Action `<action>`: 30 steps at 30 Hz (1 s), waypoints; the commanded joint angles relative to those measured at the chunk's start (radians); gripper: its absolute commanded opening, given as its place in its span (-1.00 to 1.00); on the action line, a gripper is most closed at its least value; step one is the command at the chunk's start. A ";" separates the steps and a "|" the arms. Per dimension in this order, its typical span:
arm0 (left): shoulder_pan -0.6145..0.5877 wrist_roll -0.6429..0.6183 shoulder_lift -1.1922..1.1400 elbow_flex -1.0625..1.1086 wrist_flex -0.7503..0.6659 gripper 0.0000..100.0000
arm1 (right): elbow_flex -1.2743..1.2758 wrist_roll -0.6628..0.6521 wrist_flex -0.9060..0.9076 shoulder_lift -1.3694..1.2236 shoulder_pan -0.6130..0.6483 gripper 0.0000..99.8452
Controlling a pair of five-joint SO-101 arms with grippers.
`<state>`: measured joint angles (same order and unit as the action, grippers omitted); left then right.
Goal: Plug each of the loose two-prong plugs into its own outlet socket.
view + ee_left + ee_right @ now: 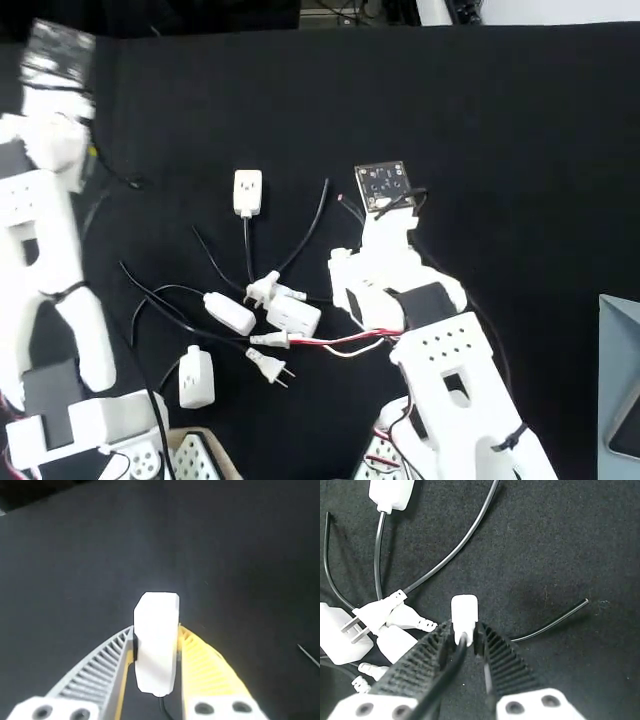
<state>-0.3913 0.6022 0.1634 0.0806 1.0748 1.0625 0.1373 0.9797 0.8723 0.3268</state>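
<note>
- Plug (464,609), white on a black cord (447,675), is pinched at the very tips of my right gripper (465,629), fingers narrow around it, over the middle of the surface (520,120). I cannot see its prongs.
- My left gripper (156,631) clamps a white block (156,650) by its sides, toward the far left corner of the surface. I take the block for a socket, though its face is hidden.
- I judge the step in hand to be mating these two. I would square the prongs to the slots first, then push slowly along the plug's own axis.
- Such a shallow pinch may let the plug pivot, so I would watch for that.
- Its trailing cord could drag the loose plug (370,620) and the outlet socket (390,492) lying near it.
</note>
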 commanded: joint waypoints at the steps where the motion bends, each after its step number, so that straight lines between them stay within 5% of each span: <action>1: 0.068 0.069 0.043 0.137 -0.097 -0.94 | -0.004 0.008 -0.012 0.007 -0.011 -0.98; 12: 0.225 0.144 0.043 0.499 -0.356 -0.93 | -0.002 0.008 -0.009 0.007 -0.011 -0.98; 20: 0.251 0.014 0.055 0.562 -0.345 -0.60 | 0.019 0.008 -0.015 0.007 -0.011 -0.98; 30: 0.222 -0.026 0.055 0.418 -0.176 -0.60 | 0.018 0.006 -0.015 0.007 -0.011 -0.98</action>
<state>-0.1519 0.6084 0.1741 0.5976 0.8615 1.0871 0.1373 0.9797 0.8723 0.3268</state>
